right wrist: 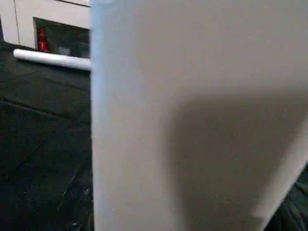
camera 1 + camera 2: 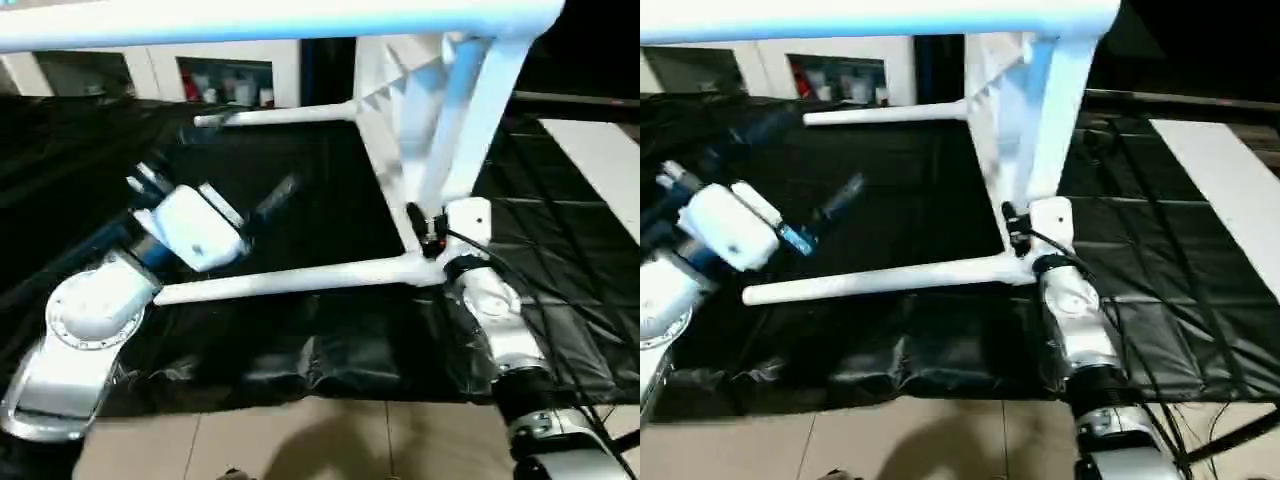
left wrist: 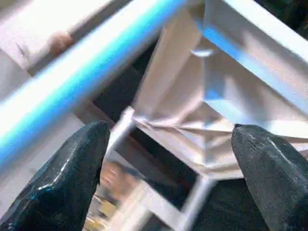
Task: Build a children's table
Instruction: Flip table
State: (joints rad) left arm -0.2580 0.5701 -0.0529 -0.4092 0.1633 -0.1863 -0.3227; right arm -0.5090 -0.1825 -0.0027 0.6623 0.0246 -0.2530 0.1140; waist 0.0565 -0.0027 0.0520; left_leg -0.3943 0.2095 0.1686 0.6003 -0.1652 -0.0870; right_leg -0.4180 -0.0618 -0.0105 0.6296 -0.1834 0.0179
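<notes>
The children's table lies tipped on its side on a black sheet. Its ribbed tabletop (image 2: 392,130) stands on edge with white legs fitted in its corners. One leg (image 2: 290,278) runs low toward my left arm, another (image 2: 280,115) runs farther back, and a third (image 2: 280,25) crosses the top of the view. My right gripper (image 2: 428,232) is at the tabletop's lower near corner, with its black fingers closed on the rim beside the low leg's socket. My left gripper (image 2: 275,200) hovers open above the low leg, its fingertips (image 3: 72,168) wide apart and holding nothing.
The black sheet (image 2: 300,350) covers the work area and wrinkles at its front edge, where tiled floor (image 2: 300,440) begins. A white cabinet with glass doors (image 2: 225,80) stands behind. A flat white board (image 2: 600,160) lies at the right. Cables (image 2: 560,330) trail along my right arm.
</notes>
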